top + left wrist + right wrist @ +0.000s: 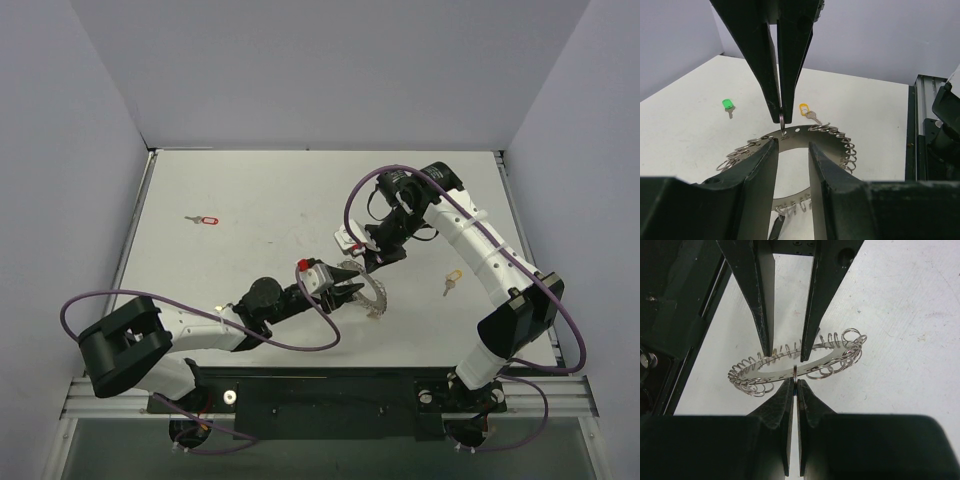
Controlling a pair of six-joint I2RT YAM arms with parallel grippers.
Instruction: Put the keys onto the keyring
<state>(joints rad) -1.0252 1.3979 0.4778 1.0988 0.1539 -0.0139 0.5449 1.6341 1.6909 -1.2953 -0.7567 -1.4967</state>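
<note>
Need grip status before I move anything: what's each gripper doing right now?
Left gripper: jaws apart astride the keyring; grip cannot be told.
Right gripper: shut on a small loop on the keyring's rim.

The keyring (372, 296) is at mid-bench (250, 180), with the left pincer (347, 293) at its left and the right pincer (373, 263) behind it. The left key (205, 220) lies well apart, and the right key (452, 282) lies near.

We log the keyring (775, 366) silver with a looped wire rim, black left gripper (792, 147), red-headed key (727, 104) to its left, yellow-headed key (803, 108) to its right, white table (685, 130).
</note>
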